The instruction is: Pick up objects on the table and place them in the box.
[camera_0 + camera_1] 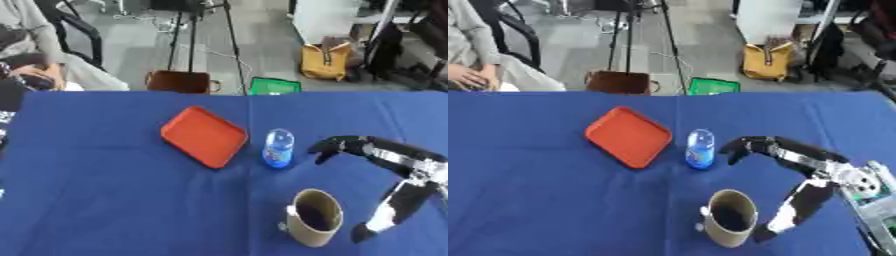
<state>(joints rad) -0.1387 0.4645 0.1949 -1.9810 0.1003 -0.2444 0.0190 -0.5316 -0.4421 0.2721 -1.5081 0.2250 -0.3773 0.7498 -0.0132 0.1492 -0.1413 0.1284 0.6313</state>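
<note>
Tray (203,136): flat orange-red rectangular tray with rounded corners and a low raised rim; lies on the blue surface (105,190) turned askew, one corner pointing toward the near edge; sits left of centre; nothing in it.
Bottle (278,148): small clear plastic bottle with a rounded top and a blue lower part; stands upright just right of the tray's right corner, apart from it.
Cup (314,217): tan cylindrical cup with a dark inside and a small pale handle on its left side; open mouth tilted toward the camera; sits near the front edge, nearer than the bottle and a little to its right, well apart from the tray.
</note>
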